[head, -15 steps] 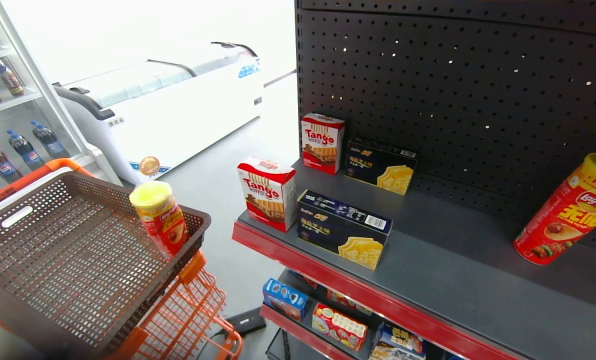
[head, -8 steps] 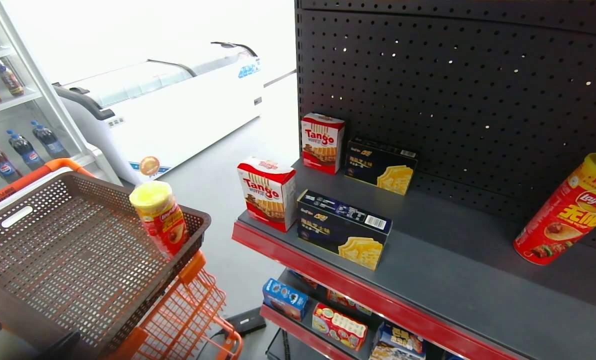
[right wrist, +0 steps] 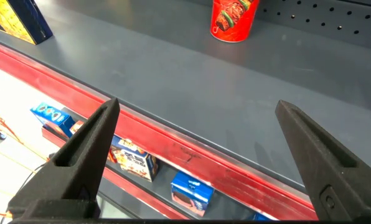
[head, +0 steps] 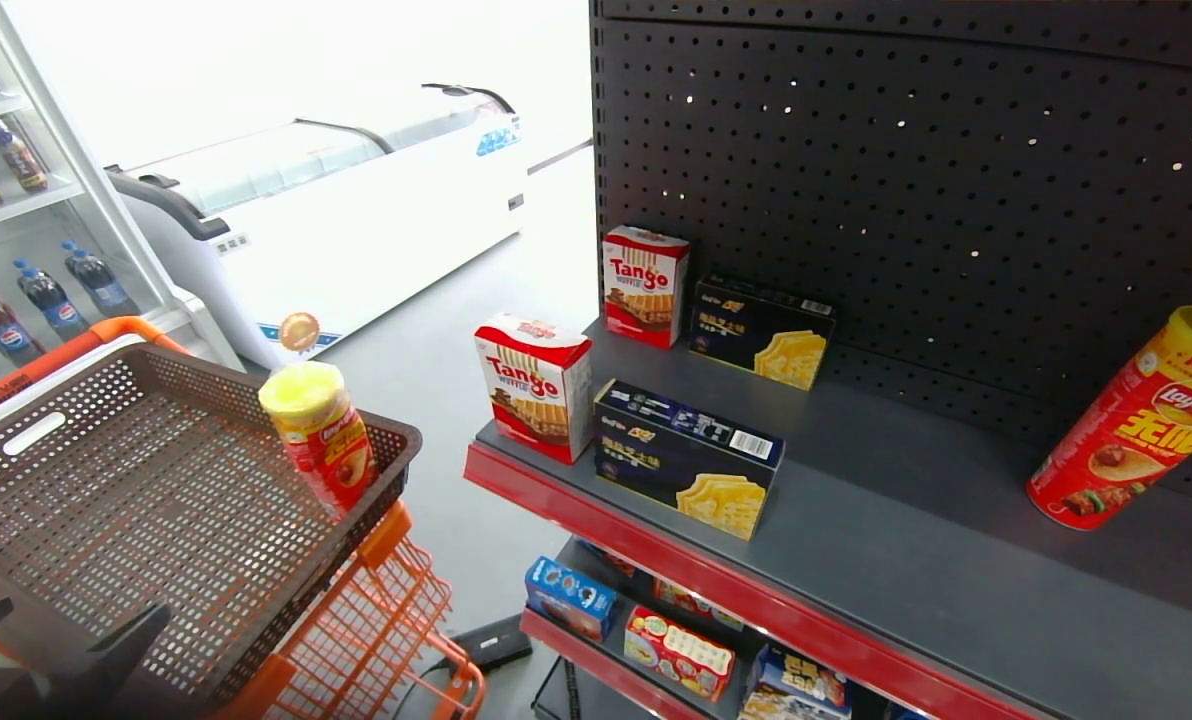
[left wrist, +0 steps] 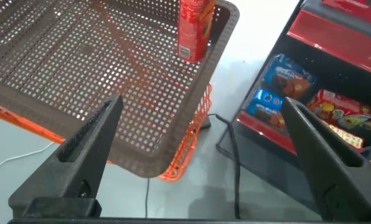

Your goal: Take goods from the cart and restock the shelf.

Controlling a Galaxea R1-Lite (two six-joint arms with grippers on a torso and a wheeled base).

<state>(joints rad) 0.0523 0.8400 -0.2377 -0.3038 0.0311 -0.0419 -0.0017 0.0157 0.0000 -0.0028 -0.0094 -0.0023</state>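
The red chip can (head: 321,435) stands upright in the brown basket (head: 106,500), tucked into the corner nearest the shelf (head: 906,540), atop the orange cart (head: 376,620). The left gripper (left wrist: 201,104) hovers at the basket's near side, jaws spread wide, holding nothing. The right gripper (right wrist: 198,107) hangs over the shelf's front edge, wide open too and empty, with another red can (right wrist: 232,18) farther back.

Gripper (right wrist: 197,104) hanging wide-spread above the shelf's (right wrist: 142,68) front edge, can (right wrist: 233,18) standing at its back edge, box (right wrist: 17,18) sitting near the front edge, packs (right wrist: 192,190) lying on the lower shelf (right wrist: 160,180).
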